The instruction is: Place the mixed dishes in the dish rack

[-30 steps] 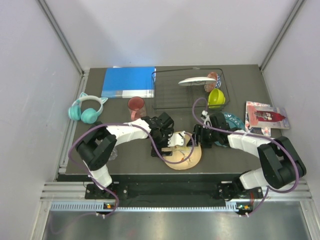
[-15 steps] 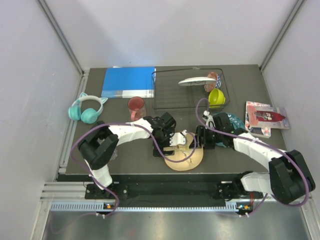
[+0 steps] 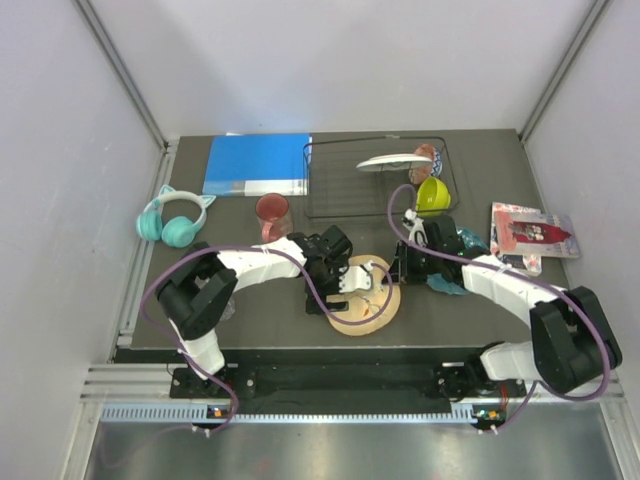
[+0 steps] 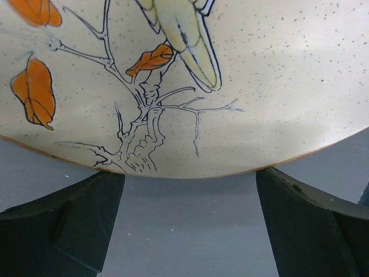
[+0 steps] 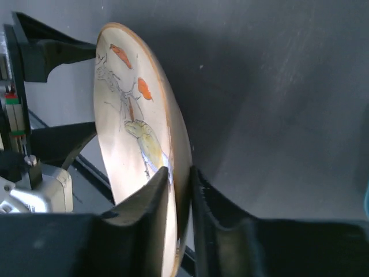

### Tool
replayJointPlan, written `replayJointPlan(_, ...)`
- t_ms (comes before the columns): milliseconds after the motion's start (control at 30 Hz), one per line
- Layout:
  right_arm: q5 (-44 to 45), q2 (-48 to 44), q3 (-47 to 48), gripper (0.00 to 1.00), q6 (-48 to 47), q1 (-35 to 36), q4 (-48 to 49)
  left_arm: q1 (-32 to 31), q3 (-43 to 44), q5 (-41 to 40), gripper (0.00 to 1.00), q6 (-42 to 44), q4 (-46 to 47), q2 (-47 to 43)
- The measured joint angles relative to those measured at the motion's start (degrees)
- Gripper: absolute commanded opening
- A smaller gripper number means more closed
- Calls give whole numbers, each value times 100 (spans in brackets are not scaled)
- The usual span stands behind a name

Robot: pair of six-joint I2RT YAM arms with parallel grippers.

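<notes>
No readable text, label, brand or number anywhere.

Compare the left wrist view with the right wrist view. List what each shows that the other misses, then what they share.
Left wrist only: the plate face-on and close, with the fine twigs of the drawn branch, and the left gripper open, its rim sitting just above the gap between the fingers.
Right wrist only: the plate seen nearly edge-on, its rim pinched by the right gripper.
Both: the same peach plate with orange leaves and a pale bird, and the left gripper's black fingers beside it.
</notes>
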Motion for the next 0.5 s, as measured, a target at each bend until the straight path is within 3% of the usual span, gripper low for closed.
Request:
replayJointPlan(67,35,199,144,0,-22,0,44,-4,0,-55,99,-52,-44,0)
replayJointPlan(333,177,426,525,0,-352,90,-271,-4,35,-179,99,-219,-94,7)
replayJointPlan(500,693,52,693,0,-719,260,-588,208,417,-205,99,-553,-216,203)
